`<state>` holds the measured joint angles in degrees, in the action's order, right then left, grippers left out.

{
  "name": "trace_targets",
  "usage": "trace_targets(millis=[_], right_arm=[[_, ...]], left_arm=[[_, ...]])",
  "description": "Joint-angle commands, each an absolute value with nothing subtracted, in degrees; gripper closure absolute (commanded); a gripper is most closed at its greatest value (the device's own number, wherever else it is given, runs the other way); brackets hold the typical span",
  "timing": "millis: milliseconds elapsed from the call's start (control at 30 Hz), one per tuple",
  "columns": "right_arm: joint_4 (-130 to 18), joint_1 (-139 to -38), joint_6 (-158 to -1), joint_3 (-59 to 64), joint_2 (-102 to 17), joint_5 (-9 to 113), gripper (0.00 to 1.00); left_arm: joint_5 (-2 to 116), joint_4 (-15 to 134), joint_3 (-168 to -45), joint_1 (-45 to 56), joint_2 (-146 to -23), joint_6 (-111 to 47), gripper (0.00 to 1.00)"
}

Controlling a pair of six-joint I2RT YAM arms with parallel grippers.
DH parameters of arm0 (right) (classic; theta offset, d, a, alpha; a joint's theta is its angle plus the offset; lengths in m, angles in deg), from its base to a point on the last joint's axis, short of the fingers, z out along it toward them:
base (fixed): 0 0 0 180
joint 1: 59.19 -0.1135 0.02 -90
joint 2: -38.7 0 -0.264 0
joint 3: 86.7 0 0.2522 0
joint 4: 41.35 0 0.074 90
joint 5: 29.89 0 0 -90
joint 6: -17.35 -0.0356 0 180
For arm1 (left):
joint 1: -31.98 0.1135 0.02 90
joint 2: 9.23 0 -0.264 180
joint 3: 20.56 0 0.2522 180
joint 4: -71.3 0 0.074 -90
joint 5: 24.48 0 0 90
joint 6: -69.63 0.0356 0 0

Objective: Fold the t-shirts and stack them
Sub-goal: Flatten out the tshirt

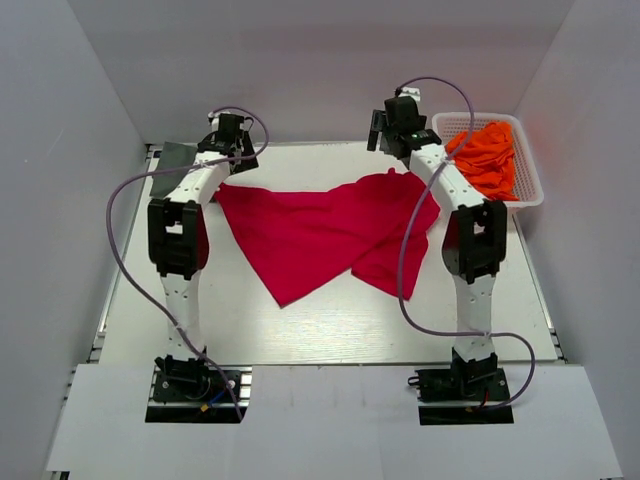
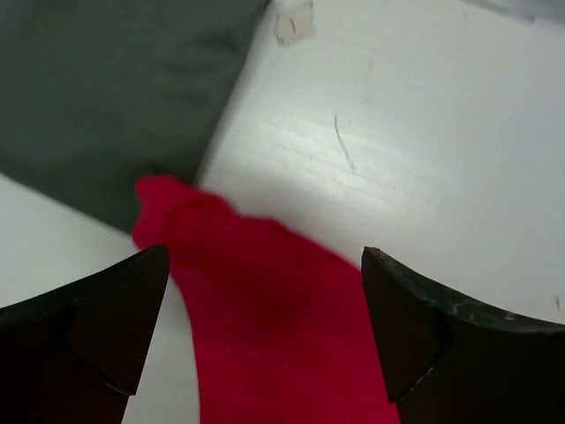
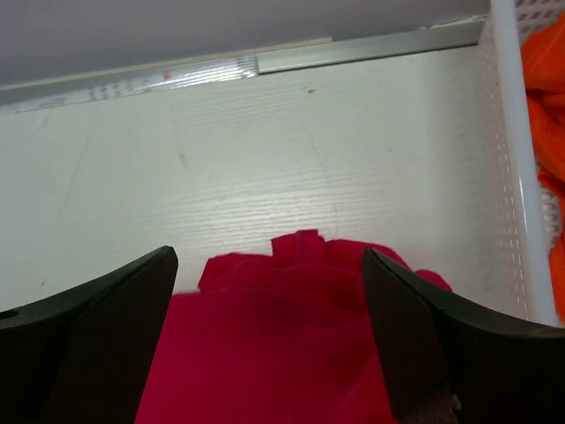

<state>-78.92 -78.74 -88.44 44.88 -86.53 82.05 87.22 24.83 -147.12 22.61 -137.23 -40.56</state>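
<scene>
Both pairs of jaws stand apart in my views: left gripper (image 2: pixel 265 254) and right gripper (image 3: pixel 269 254) over far corners of the centred crimson t-shirt (image 1: pixel 320 235). Grey-green t-shirt (image 1: pixel 178 155) at 10 o'clock; orange t-shirts (image 1: pixel 490 155) in basket (image 1: pixel 530 195) at 2 o'clock.

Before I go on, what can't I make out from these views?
- Top view: the grey-green t-shirt is mostly hidden by the left arm; folded or not, unknown.
- Top view: orange t-shirts heaped in the basket; count unclear.
- Left wrist view: red t-shirt blurred and cut off by the bottom edge.
</scene>
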Motion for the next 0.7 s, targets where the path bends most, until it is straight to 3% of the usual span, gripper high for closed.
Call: trace_targets(millis=[0, 100, 300, 433, 533, 667], right_arm=[[-81.03, -79.32, -88.98, 38.04, -76.2, 76.21, 0.1], [-81.56, -79.32, -91.89, 31.23, -69.33, 72.0, 0.1], [-81.74, -78.97, -102.16, 2.0, -48.17, 69.52, 0.1], [-83.67, -78.97, -106.29, -14.0, -39.36, 70.4, 0.1], [-84.64, -78.88, -109.37, -18.7, -33.91, 68.74, 0.1], [-83.94, -79.05, -111.84, -27.92, -28.98, 66.88, 0.1]], left_arm=[[83.99, 22.65, -141.58, 21.35, -124.13, -39.36, 0.0], [76.53, 22.65, -130.33, 20.82, -113.35, -40.84, 0.0], [58.6, 26.25, -104.49, 15.82, -94.08, -45.85, 0.0], [54.63, 24.49, -91.76, 11.61, -88.53, -48.93, 0.0], [51.55, 26.86, -83.23, 7.92, -87.19, -50.86, 0.0], [50.49, 28.89, -80.38, 3.69, -89.64, -51.93, 0.0]])
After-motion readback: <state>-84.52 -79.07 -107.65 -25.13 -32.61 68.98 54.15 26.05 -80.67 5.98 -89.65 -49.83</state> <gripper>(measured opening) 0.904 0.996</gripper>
